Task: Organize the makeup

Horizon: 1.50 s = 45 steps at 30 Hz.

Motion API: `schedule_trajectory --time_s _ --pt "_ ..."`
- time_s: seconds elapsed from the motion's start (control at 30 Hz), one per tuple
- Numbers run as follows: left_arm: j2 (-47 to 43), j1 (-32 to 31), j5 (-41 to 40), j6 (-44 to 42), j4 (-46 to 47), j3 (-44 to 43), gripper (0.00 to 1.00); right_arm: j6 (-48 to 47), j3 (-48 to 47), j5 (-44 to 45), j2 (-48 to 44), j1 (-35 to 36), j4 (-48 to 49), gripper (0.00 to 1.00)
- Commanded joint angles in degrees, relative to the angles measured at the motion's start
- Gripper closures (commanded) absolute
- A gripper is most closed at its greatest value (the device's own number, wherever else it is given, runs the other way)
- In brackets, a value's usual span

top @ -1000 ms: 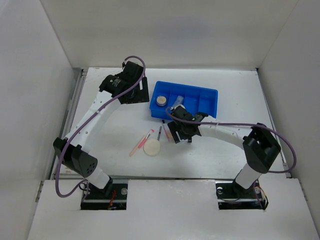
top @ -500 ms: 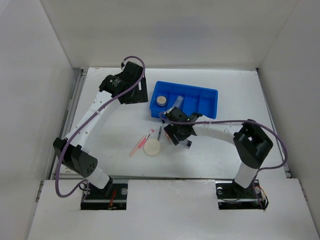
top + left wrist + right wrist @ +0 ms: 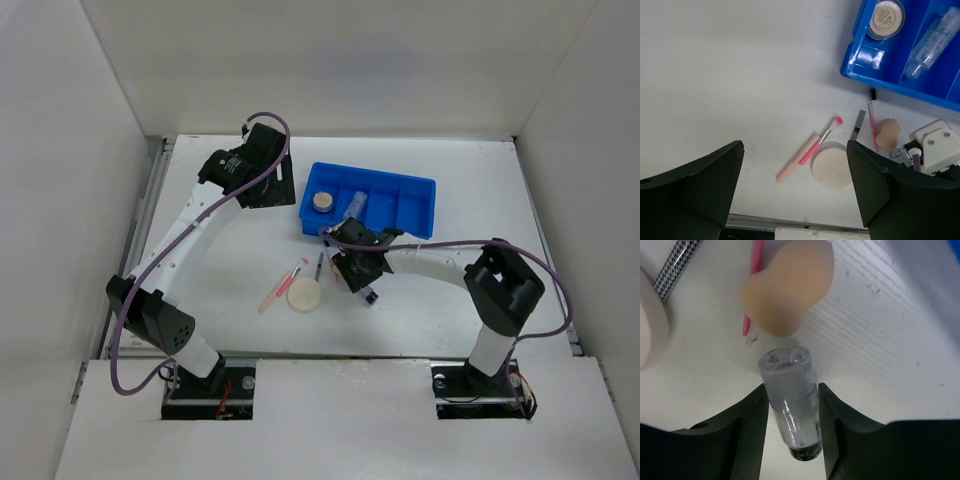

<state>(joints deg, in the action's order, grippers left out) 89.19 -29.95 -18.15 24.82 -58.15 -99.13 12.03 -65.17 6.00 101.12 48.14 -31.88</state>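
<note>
As the right arm draws back from the near wall of the blue tray (image 3: pixel 862 60), where it stood a second ago, the right pincer (image 3: pixel 792 390) comes down among the loose makeup on the table (image 3: pixel 740 75) and closes on the clear tube (image 3: pixel 790 410). Both fingers press on the tube's sides, narrowed to its width, with nothing else between them. This suggests the pickup is made and the carry to the tray is the step ahead. Whether the tube has left the table cannot be told.

The tube is small, see-through and glossy. A dark cap sits at the end nearest the wrist, and the other end points away past the fingertips. It looks hard and slick, so it may twist in the grip.

Just beyond the tube's tip lies the peach sponge (image 3: pixel 787 287), close but not touching it. A pink stick (image 3: pixel 752 285) lies against the sponge on the pincer's left. Farther left are a checked stick (image 3: pixel 675 267) and the cream puff (image 3: pixel 650 320). The tray sits farther out beyond the pincer, with the beige compact (image 3: pixel 886 17) in one compartment.

High above the table, the left pincer (image 3: pixel 795 150) hangs spread wide and empty.
</note>
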Motion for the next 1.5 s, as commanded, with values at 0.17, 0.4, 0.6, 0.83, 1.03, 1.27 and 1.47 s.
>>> schedule_trajectory --time_s 0.17,0.4,0.6,0.83,1.03,1.27,1.47 --pt "0.0 -0.3 0.0 -2.5 -1.0 -3.3 0.18 6.2 -13.7 4.2 -12.2 -1.9 -12.3 0.74" --pt "-0.5 -0.3 -1.2 -3.0 -2.8 -5.0 0.18 19.2 -30.3 5.7 -6.0 -10.0 -9.4 0.74" --pt "-2.4 -0.3 -1.7 -3.5 -4.1 -3.2 0.18 24.8 -43.2 5.1 7.4 -13.1 -5.3 0.74" --pt "-4.5 -0.3 -2.2 -3.5 -4.1 -1.4 0.18 29.8 -53.0 6.8 18.1 -15.3 -6.0 0.73" --pt "-5.6 -0.3 -2.2 -3.5 -4.6 0.2 0.18 31.6 -53.0 9.3 19.4 -15.8 -5.4 0.70" --pt "-5.6 -0.3 -2.2 -3.5 -4.6 0.7 0.18 32.2 -51.2 10.8 19.4 -16.3 -5.4 0.67" --pt "-5.6 -0.3 -2.2 -3.5 -4.6 0.7 0.18 32.2 -50.1 11.9 19.4 -16.3 -5.4 0.42"
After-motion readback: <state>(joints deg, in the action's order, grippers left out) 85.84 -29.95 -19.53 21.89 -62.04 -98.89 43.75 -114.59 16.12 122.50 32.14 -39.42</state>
